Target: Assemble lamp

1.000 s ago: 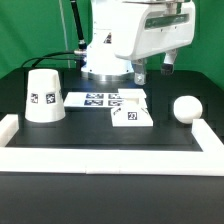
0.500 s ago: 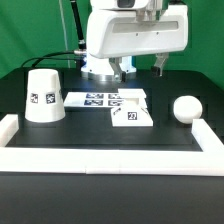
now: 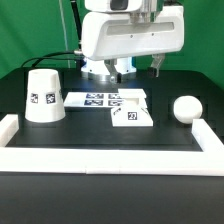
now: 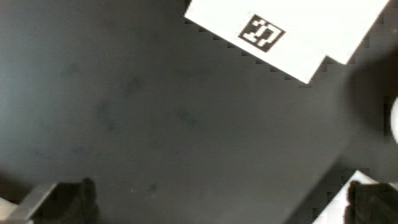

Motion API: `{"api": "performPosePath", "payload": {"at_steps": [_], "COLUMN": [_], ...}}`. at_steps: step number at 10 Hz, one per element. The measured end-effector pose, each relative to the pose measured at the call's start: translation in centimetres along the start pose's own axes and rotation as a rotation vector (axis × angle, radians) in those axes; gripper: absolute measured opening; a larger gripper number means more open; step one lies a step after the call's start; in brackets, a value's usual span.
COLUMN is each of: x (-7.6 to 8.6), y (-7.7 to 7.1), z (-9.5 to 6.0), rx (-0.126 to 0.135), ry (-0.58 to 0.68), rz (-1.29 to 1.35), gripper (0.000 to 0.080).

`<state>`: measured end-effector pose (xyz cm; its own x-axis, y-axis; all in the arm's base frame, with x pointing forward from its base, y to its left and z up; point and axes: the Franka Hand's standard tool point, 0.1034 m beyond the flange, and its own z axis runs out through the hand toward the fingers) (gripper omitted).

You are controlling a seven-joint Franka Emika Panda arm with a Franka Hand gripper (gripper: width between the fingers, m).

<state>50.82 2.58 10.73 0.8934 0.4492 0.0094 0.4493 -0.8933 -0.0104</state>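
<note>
- Gripper (image 3: 142, 69) hangs above the black table (image 3: 100, 135) in front of the lamp base, its fingers (image 4: 63, 200) spread apart and grasping nothing.
- Flat square base (image 3: 132, 113) lies near the table's middle, tag up, just beside the marker board (image 3: 95, 99).
- Tapered shade (image 3: 43, 96) stands mouth-down at the exterior view's left.
- Round bulb (image 3: 186, 108) rests at the exterior view's right, well apart from the base.
- White rail (image 3: 100, 158) borders the table's front.

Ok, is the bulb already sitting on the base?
No, the bulb lies apart from the base, off to the exterior view's right.
</note>
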Motion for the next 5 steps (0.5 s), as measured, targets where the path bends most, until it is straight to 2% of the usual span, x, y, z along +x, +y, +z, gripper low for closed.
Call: {"api": "performPosePath", "payload": {"at_steps": [1, 2, 3, 5], "x": [-1.4, -2.7, -3.4, -4.2], "y": [-0.1, -0.9, -1.5, -1.9], "z": [0.0, 0.3, 0.7, 1.3], "rx": [-0.003, -0.003, 0.009, 0.051], "ry": [0.013, 0.009, -0.012, -0.042], "rz": [0.1, 0.179, 0.236, 0.321], "gripper": [0.07, 0.07, 0.07, 0.07]}}
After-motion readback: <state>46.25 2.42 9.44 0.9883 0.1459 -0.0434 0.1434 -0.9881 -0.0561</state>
